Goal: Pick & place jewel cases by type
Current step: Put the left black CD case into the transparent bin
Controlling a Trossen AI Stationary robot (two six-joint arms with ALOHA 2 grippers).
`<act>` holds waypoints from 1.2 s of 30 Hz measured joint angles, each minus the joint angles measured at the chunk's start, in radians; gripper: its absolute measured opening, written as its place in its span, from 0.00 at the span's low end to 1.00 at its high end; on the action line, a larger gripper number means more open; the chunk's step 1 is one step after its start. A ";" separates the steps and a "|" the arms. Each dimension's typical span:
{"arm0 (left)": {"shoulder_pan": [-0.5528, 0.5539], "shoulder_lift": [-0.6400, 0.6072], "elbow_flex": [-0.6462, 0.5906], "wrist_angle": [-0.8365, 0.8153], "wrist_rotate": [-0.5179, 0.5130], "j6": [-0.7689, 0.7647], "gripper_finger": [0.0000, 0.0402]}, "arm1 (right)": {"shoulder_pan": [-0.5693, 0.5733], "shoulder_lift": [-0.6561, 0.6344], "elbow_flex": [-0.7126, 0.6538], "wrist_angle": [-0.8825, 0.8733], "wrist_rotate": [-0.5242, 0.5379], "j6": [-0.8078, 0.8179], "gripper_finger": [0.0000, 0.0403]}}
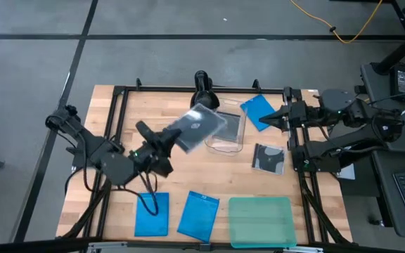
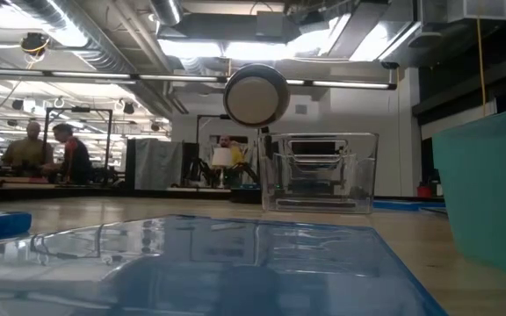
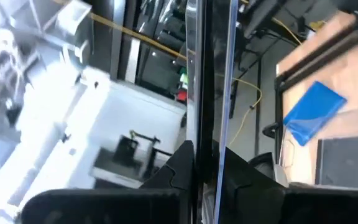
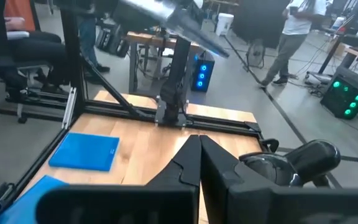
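My left gripper (image 1: 166, 143) is shut on a black-and-clear disc case (image 1: 199, 126), held above the table beside the clear tub (image 1: 227, 132). A second disc case (image 1: 268, 158) lies flat on the table right of the tub. One blue case (image 1: 259, 111) lies flat at the far right, and two more lie near the front edge (image 1: 151, 213) (image 1: 198, 216). My right gripper (image 1: 269, 119) is shut and empty, just right of the far blue case (image 4: 86, 151). My left gripper pinches the disc case between its two fingers, one finger (image 3: 182, 171) on each flat face, at the case's edge nearest the arm (image 3: 209, 140). The fingers come slanting from the table's left. The case is lifted clear, tilted, and reaches out toward the tub.
A translucent teal tray (image 1: 260, 221) stands at the front right. A black round stand (image 1: 201, 81) is at the far edge behind the tub. People show in the room beyond the table (image 4: 294, 37).
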 joint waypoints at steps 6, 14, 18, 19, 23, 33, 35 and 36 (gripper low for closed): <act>-0.028 0.036 0.000 -0.068 0.010 0.050 0.04 | 0.000 0.002 0.000 0.047 0.005 -0.003 0.01; -0.051 0.065 0.000 -0.194 0.038 0.080 0.05 | 0.000 0.002 0.000 0.070 0.006 -0.003 0.01; -0.055 0.060 0.000 -0.199 0.038 0.015 0.04 | 0.000 0.002 0.000 0.070 0.014 0.019 0.01; -0.055 0.057 0.000 -0.191 0.035 -0.023 0.04 | 0.000 0.002 0.000 0.070 0.024 0.019 0.01; -0.046 0.044 0.000 -0.159 0.019 -0.234 0.04 | 0.000 0.002 0.000 0.061 0.033 0.018 0.01; -0.008 0.000 0.000 -0.147 0.157 -1.239 0.04 | 0.000 0.002 0.000 -0.012 0.034 0.019 0.01; 0.012 -0.009 0.000 -0.148 0.245 -1.459 0.04 | 0.000 0.002 0.000 -0.037 0.034 0.019 0.01; 0.023 -0.012 0.000 -0.148 0.287 -1.535 0.04 | 0.000 0.002 0.000 -0.053 0.034 0.020 0.01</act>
